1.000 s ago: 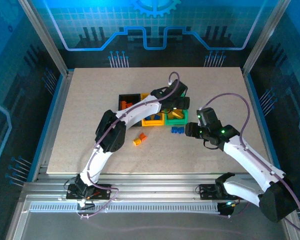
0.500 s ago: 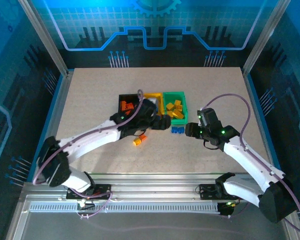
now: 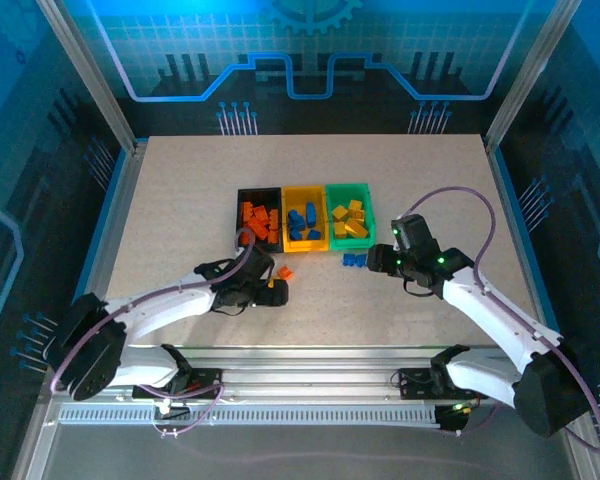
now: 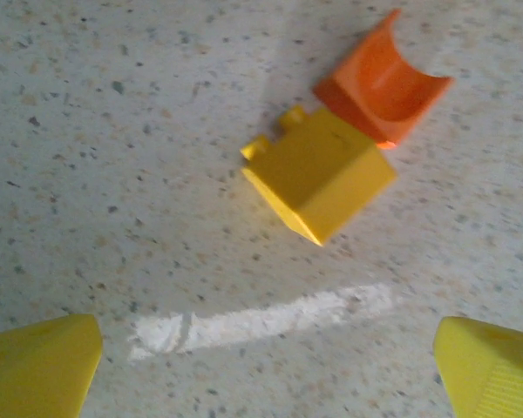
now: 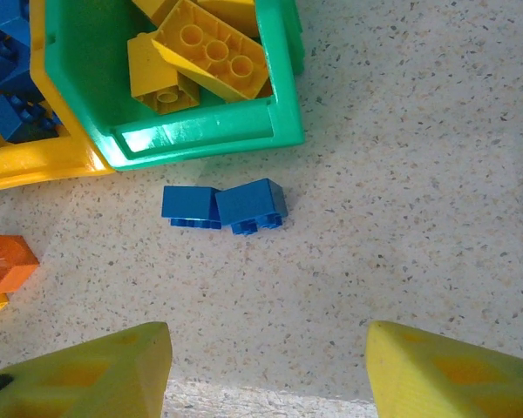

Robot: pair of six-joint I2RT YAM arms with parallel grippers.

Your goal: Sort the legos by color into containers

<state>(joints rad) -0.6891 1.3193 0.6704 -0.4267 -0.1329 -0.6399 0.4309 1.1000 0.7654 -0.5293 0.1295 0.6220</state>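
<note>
Just ahead of the bins, left gripper [image 4: 261, 366] stood spread wide, empty, over a yellow brick [image 4: 318, 178] touching an orange curved piece [image 4: 383, 87]. Right gripper [image 5: 266, 370] was parted, holding nothing, over two blue bricks [image 5: 248, 205] lying just beside the green bin [image 5: 200, 139] of yellow legos [image 5: 211, 48].

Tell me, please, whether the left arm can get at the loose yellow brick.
Probably yes: the left gripper is open above the table, and the yellow brick lies uncovered just ahead, only an orange piece beside its far side.
</note>
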